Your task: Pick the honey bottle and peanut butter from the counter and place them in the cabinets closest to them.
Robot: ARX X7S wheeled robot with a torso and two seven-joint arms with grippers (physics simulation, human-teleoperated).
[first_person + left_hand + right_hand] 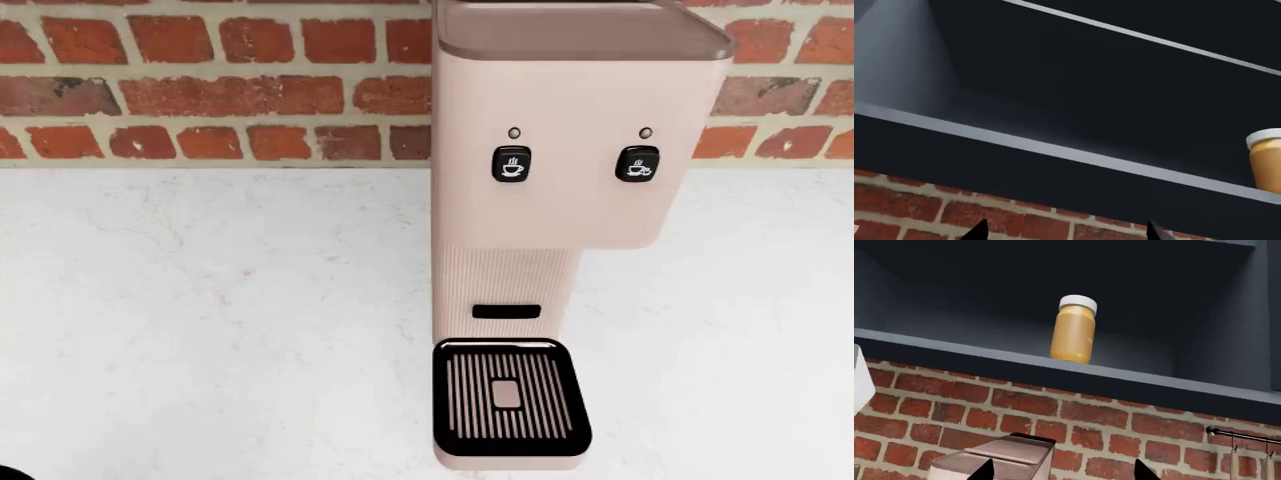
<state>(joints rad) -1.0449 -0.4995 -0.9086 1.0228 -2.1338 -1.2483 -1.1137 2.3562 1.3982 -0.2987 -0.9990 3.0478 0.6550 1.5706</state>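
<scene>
Peanut butter (1074,330) seen upright on cabinet shelf (1054,367), frame centre. Right gripper (1062,471) tips spread apart, nothing held; left gripper (1066,231) likewise. Honey bottle unseen. Risk: jar nudged off edge.

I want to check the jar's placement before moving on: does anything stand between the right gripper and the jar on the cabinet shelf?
Nothing visible does. In the right wrist view the jar stands upright on the open cabinet shelf, with no door or object before it. The right gripper sits lower, well back from the brick wall, its jaws apart and empty.
</scene>
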